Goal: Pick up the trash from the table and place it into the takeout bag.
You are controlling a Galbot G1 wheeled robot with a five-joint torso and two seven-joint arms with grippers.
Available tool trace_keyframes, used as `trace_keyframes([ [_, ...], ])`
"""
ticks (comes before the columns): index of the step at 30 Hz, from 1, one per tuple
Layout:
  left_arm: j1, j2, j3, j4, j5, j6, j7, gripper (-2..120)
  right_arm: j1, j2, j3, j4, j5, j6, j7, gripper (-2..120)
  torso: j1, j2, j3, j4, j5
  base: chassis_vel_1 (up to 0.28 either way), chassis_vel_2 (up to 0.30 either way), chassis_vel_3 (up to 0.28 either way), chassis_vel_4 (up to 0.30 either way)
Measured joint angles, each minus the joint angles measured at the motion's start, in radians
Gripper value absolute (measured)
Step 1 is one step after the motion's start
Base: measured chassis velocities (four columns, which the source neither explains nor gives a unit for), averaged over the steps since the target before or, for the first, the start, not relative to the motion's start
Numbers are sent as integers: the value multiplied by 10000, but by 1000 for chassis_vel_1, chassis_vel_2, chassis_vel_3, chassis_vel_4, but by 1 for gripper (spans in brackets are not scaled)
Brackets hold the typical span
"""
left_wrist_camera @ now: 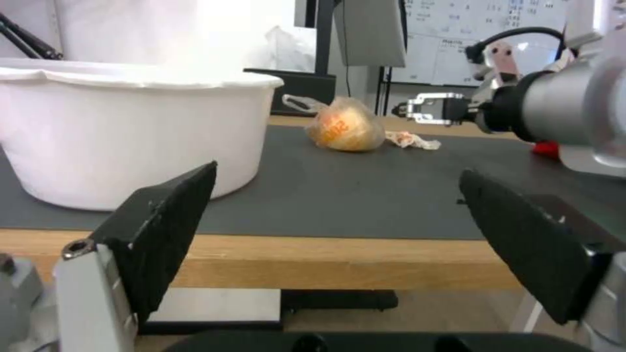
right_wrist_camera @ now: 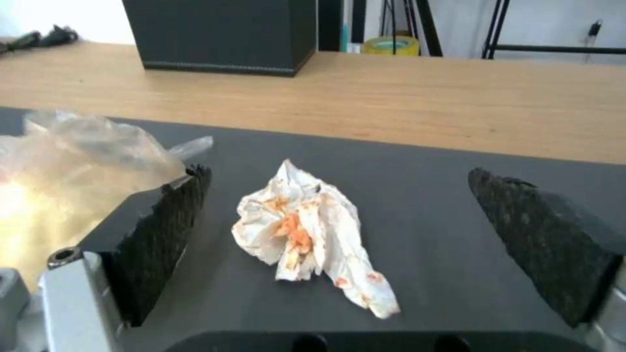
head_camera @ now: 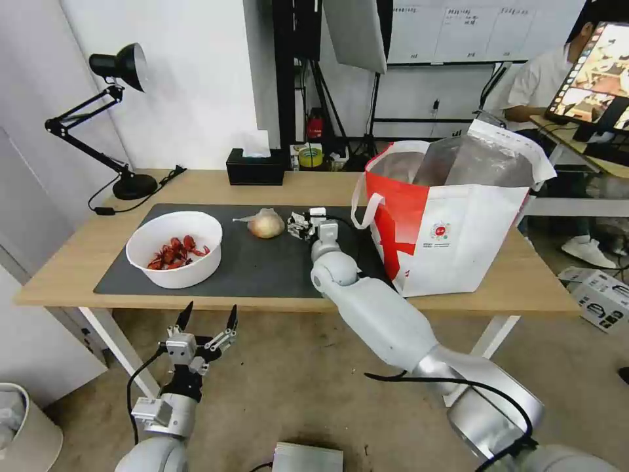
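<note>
On the table (head_camera: 72, 272), a crumpled white tissue (right_wrist_camera: 306, 239) with orange stains lies on the dark mat (head_camera: 262, 269). My right gripper (right_wrist_camera: 339, 176) hovers low over it, open, one finger on each side. A knotted clear bag (head_camera: 265, 224) rests just left of that gripper (head_camera: 298, 225). The white bowl of red crayfish shells (head_camera: 173, 249) stands at the mat's left end. The takeout bag (head_camera: 452, 223) stands open at the right, foil lining showing. My left gripper (head_camera: 211, 309) waits open in front of the table's front edge, facing the bowl (left_wrist_camera: 130, 132).
A black tissue box (head_camera: 255, 167) sits at the table's back edge, and a roll of yellow tape (head_camera: 310, 157) behind the table. A black desk lamp (head_camera: 121, 118) stands at the back left. A box (head_camera: 599, 298) lies on the floor to the right.
</note>
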Motion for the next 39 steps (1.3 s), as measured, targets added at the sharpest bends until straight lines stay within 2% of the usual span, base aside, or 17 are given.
trace_keyframes([
  [11, -69, 9, -25, 32, -47, -52, -7, 100, 452, 460, -295, -1258, 4, 126, -225, 96, -1, 0, 0, 0, 2, 0, 0, 0, 0],
  [14, -66, 1, -21, 31, -54, -83, -12, 100, 573, 539, -415, -1615, 4, 265, -389, 89, -1, 0, 0, 0, 1, 0, 0, 0, 0],
  [23, -27, -8, -2, 8, -56, -212, -12, 100, 743, 541, -572, -2031, 54, 406, -728, 86, -1, 2, 0, 0, 2, 0, 0, 0, 0],
  [27, -27, -17, 22, -6, -56, -219, -12, 100, 759, 536, -693, -2121, 161, 476, -913, 78, -1, 1, -1, 0, 1, 0, 0, 0, 0],
  [30, -21, -34, 29, -16, -56, -225, -12, 100, 763, 536, -846, -2205, 238, 614, -1092, 64, -1, 2, -1, 0, 1, 0, 0, 0, 0],
  [38, 1, -53, 30, -18, -49, -242, -12, 100, 763, 536, -884, -2188, 251, 669, -1157, 52, -1, 2, -1, 0, 1, 0, 0, 0, 0],
  [39, 1, -56, 30, -16, -48, -245, -12, 100, 763, 536, -887, -2187, 251, 672, -1163, 47, -1, 2, -1, -1, 2, 0, 0, 0, 0],
])
